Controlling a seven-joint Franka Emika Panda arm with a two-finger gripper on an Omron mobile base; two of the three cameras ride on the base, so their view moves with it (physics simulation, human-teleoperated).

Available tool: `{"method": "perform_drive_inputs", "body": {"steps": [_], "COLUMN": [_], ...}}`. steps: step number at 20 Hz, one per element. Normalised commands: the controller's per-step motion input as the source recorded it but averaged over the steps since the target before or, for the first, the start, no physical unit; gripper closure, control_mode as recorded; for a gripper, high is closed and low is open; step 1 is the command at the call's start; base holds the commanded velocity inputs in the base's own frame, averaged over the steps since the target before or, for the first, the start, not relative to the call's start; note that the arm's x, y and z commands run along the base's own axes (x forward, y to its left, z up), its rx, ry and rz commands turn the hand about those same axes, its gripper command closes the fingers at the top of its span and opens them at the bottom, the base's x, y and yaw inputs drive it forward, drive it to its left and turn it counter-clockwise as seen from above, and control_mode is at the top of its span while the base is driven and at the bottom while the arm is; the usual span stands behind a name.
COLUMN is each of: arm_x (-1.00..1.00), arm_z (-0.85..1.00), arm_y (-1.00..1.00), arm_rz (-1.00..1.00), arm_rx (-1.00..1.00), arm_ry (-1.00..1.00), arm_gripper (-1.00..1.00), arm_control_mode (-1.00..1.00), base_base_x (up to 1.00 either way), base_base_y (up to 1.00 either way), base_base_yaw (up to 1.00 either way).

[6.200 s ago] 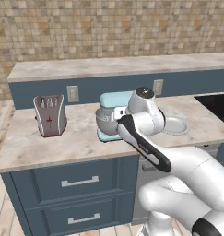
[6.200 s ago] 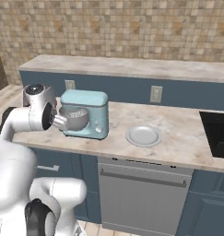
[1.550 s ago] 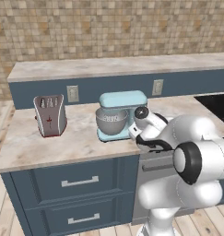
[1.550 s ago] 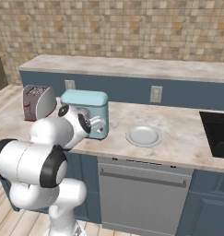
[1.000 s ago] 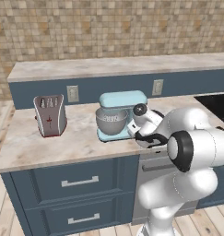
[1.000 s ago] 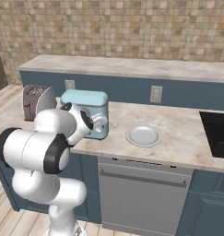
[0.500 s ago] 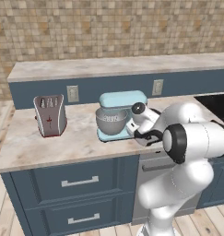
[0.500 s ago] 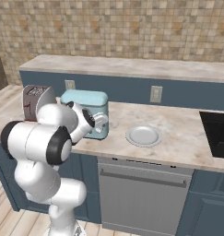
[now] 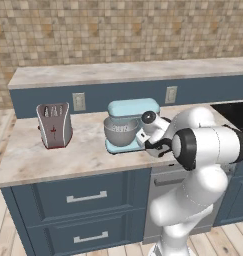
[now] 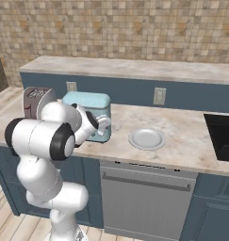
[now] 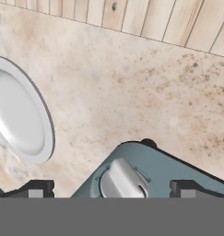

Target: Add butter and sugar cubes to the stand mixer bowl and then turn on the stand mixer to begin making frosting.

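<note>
Jaws spread wide here, the gripper holding nothing, its two fingertips standing either side of a pale knob on the stand mixer, apart from it. The mixer sits on the counter (light blue, head down over its grey stand mixer bowl). A white plate lies just beside it. The toaster carries red marks, too small to read.
</note>
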Motion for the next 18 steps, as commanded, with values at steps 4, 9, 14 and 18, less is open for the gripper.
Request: {"method": "perform_drive_inputs", "body": {"steps": [4, 9, 14, 18], "arm_x": [0.08, 0.14, 0.15, 0.13], "arm_z": [-0.19, -0.22, -0.15, -0.04], "arm_y": [0.0, 0.0, 0.0, 0.0], "arm_rz": [0.0, 0.0, 0.0, 0.0], "arm_rx": [0.0, 0.0, 0.01, 0.01], "arm_ry": [0.0, 0.0, 0.0, 0.0], "arm_gripper": [-1.0, -1.0, -1.0, 1.0], "arm_control_mode": [-1.0, -1.0, -1.0, -1.0], "base_base_x": [0.0, 0.0, 0.0, 0.0], "base_base_y": [0.0, 0.0, 0.0, 0.0], "base_base_yaw": [0.0, 0.0, 0.0, 0.0]}}
